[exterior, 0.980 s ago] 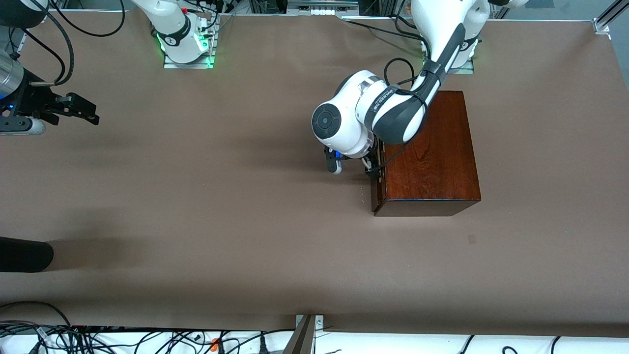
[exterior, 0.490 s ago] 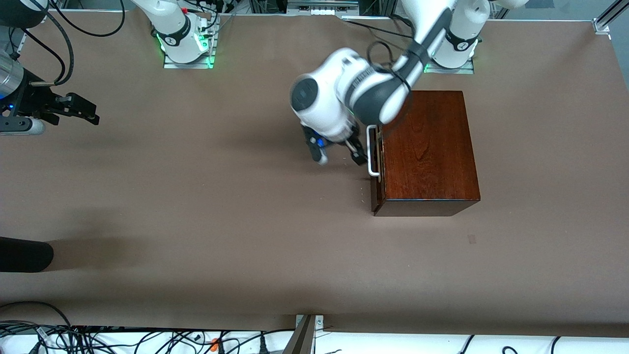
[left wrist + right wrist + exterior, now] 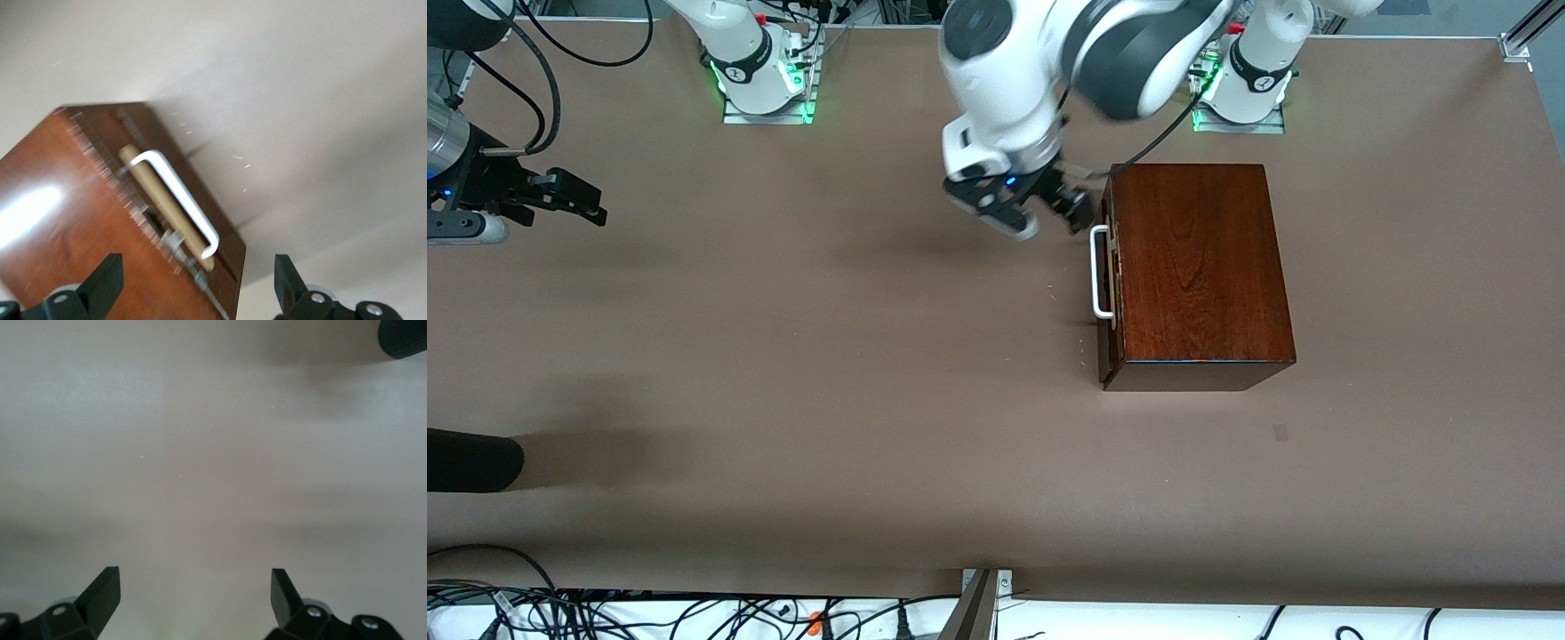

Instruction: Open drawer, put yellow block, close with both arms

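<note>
moved: left hand (image 3: 1033,213) has lifted off the handle and swung up toward its base since the earlier frames; wooden box and right hand unchanged.
drawer (image 3: 1106,276): shut, flush in the glossy dark-brown wooden box (image 3: 1196,267), which sits toward the left arm's end of the counter.
yellow block: not visible in any view, likely inside the drawer.
handling: stiff wood box, looks heavy and slick on top; the white bar handle (image 3: 1098,271) is the only grip point, taken at mid-bar.
left hand state: fingers (image 3: 107,280) apart, empty, over bare counter (image 3: 871,356) just beside the drawer front.
right hand (image 3: 578,203): fingers apart, empty, waiting at the right arm's end.
room: wide open counter in front of the drawer; dark object (image 3: 471,460) at the edge, well apart.
</note>
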`<state>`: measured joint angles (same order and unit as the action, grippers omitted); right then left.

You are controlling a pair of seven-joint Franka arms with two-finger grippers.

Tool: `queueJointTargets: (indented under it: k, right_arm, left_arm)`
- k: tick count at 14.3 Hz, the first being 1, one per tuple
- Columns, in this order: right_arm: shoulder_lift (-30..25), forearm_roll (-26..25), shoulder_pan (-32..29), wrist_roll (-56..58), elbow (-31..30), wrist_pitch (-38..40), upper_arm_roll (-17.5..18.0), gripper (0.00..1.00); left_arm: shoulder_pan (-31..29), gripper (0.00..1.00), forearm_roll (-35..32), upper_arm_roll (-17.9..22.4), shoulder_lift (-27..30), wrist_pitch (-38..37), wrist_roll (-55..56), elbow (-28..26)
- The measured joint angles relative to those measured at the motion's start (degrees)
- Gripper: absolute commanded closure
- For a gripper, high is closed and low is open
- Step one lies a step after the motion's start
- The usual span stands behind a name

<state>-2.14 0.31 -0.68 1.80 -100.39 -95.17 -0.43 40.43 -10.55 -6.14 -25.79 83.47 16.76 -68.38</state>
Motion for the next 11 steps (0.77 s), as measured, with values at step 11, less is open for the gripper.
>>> queueJointTargets:
  k: [11]
  right_arm:
    - [0.0, 0.0, 0.0, 0.0, 0.0, 0.0, 0.0, 0.00]
  left_arm:
    - [-26.9, 0.00, 9.6, 0.4, 13.4, -9.1, -0.4, -1.5]
